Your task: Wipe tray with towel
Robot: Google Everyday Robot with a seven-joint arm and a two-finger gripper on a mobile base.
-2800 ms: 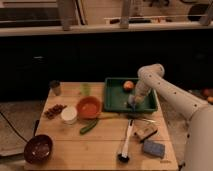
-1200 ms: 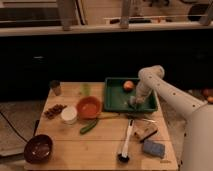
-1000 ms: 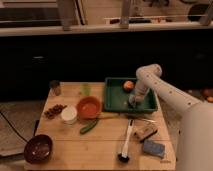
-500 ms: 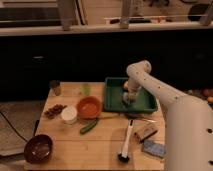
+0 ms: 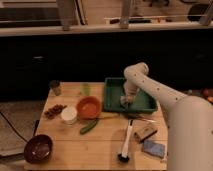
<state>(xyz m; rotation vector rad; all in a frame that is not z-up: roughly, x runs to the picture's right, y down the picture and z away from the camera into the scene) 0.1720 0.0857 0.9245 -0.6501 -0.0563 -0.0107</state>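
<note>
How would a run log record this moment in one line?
tool: low inside green tray | towel: not discernible | orange bowl: on table beside tray

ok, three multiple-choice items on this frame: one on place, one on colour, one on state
1. Where is the tool?
A) over the dark bowl
B) down in the tray
C) above the sponge

2. What colour is the tray?
A) red
B) white
C) green

3. The brush is:
A) lying flat on the table
B) standing in a cup
C) held by the tool

Answers:
1 B, it sits low between the tray's walls.
2 C, walls and floor are green.
3 A, it lies on the wood in front of the tray, apart from the tool.
</note>
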